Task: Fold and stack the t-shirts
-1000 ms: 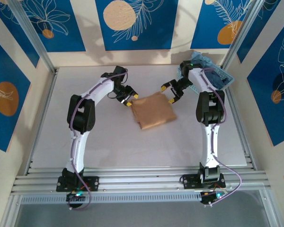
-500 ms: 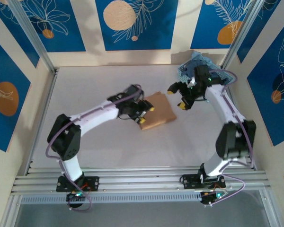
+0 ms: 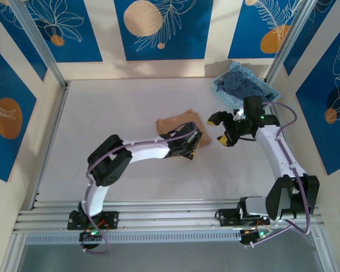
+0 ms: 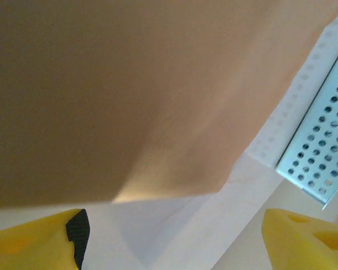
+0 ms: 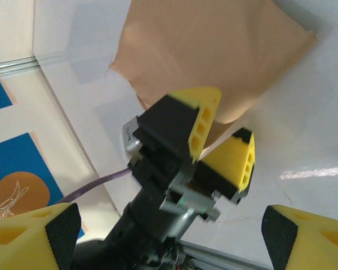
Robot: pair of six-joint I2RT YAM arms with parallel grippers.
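The tan-orange t-shirt [image 3: 175,126] lies folded mid-table, print hidden. My left gripper [image 3: 194,144] sits low at its near right corner, open. In the left wrist view the tan cloth [image 4: 135,95] hangs just beyond the wide-apart yellow fingertips [image 4: 34,242]. The right wrist view shows the shirt [image 5: 214,50] with the left gripper [image 5: 222,140] straddling its edge. My right gripper [image 3: 221,129] hovers open and empty just right of the shirt, its fingertips [image 5: 304,236] at the frame's bottom corners. The slate-blue t-shirt [image 3: 243,85] lies bunched in the basket.
The light blue lattice basket [image 3: 222,92] stands at the back right corner against the frame post. A perforated metal rail [image 4: 321,152] runs along the table's edge. The left arm [image 3: 141,152] stretches low across the middle of the table.
My left gripper has swept from the shirt's far left corner across to its near right corner. The right gripper has pulled back right, off the shirt, uncovering the basket.
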